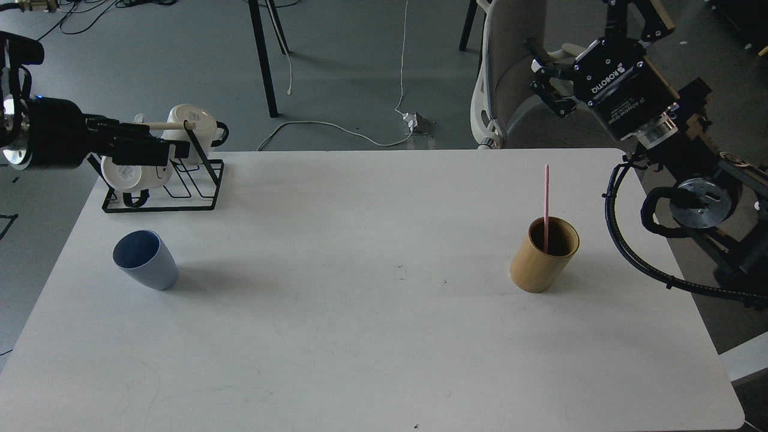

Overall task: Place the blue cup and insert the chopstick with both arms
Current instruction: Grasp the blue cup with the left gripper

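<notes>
The blue cup [145, 261] stands upright and alone at the left of the white table [360, 336]. The pink chopstick [546, 198] stands nearly upright in a tan bamboo cylinder [545, 257] at the right. My left gripper [161, 150] reaches in from the left, above and behind the cup and in front of the mug rack. It is dark and seen side-on, so its fingers cannot be told apart. My right gripper [570, 29] is open and empty, beyond the table's far right corner, well above and behind the chopstick.
A black wire rack [180, 195] with a beige wooden rod and two white mugs [193, 122] stands at the table's far left corner. A grey office chair [510, 84] stands behind the far edge. My right arm's cables [636, 258] hang off the right edge.
</notes>
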